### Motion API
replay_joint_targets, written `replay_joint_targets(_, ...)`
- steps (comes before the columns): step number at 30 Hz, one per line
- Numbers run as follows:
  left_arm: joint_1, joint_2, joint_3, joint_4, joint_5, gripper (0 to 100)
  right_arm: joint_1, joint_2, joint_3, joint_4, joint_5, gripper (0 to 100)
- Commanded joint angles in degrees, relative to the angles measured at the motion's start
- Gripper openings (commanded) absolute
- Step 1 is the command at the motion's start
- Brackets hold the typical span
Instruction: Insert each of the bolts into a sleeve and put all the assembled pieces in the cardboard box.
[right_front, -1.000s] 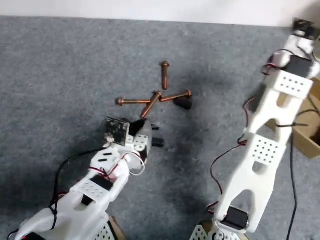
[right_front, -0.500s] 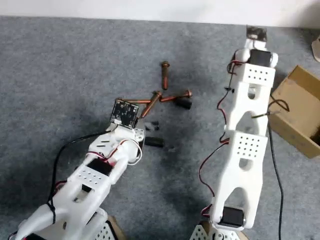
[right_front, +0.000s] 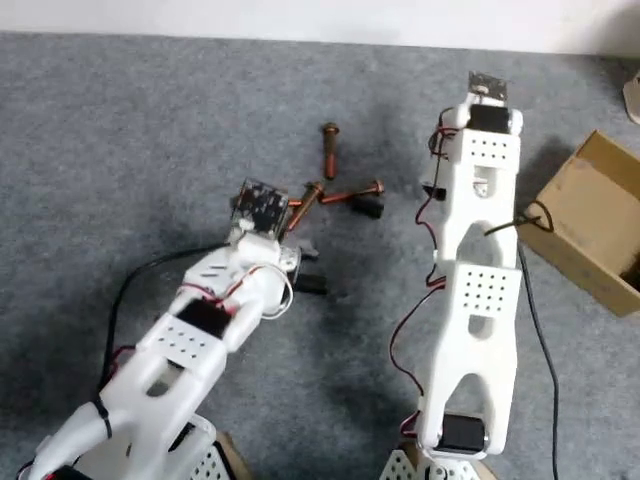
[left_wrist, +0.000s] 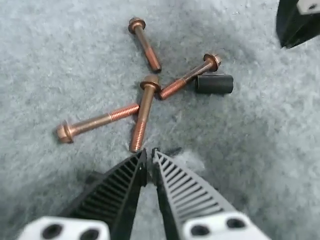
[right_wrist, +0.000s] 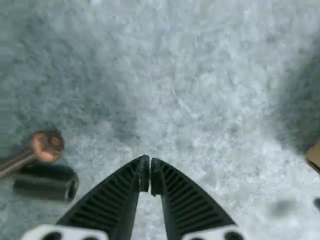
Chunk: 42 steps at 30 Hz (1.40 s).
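Note:
Several copper bolts lie in a loose cluster on the grey carpet: one (right_front: 329, 148) apart at the far side, the others (left_wrist: 142, 112) crossing each other. A black sleeve (right_front: 368, 206) lies beside a bolt head (left_wrist: 212, 61). In the left wrist view my left gripper (left_wrist: 149, 161) is shut and empty, just short of the nearest bolt's threaded tip. My right gripper (right_wrist: 150, 175) is shut and empty over bare carpet, with the same sleeve (right_wrist: 45, 182) and a bolt head (right_wrist: 47, 145) off to one side. The cardboard box (right_front: 590, 230) stands at the right edge.
A second black sleeve (right_front: 310, 284) lies on the carpet next to the left arm (right_front: 215, 310). The right arm (right_front: 478, 250) stretches up the table between the bolts and the box. The other arm's black gripper (left_wrist: 297, 20) shows in the left wrist view's corner.
The right arm has swung left, away from the box and toward the bolts. The left arm has tilted its gripper but stayed beside the bolt cluster.

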Motion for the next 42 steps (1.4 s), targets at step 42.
replay_joint_targets(42,3.65,58.15,-67.91,18.90,0.26,13,-1.89,21.58,-28.97,-3.74,4.40,0.7)
